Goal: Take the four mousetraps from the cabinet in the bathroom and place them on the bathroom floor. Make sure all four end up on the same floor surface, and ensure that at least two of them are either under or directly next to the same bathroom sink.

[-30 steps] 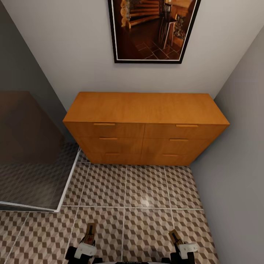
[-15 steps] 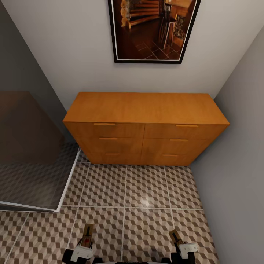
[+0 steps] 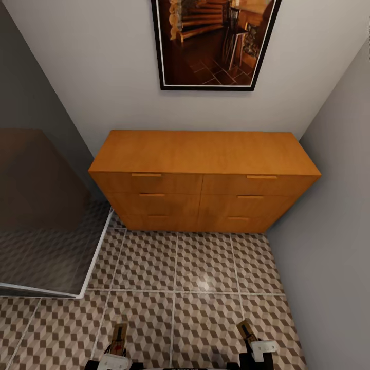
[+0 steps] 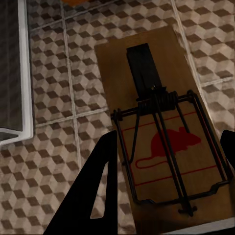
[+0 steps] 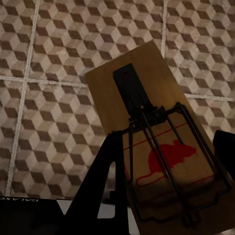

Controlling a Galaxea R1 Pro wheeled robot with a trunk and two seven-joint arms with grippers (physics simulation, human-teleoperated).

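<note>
Mousetraps in hand, one clamped in your left gripper [image 4: 166,161] and one in your right gripper [image 5: 171,171], both held over the bathroom floor [image 3: 205,267] short of the shut cabinet [image 3: 203,177]; none laid down yet.

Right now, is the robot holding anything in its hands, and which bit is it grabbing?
Yes, one mousetrap each. The left hand pinches its mousetrap by the end with the red mouse picture. The right hand grips its mousetrap the same way.
</note>
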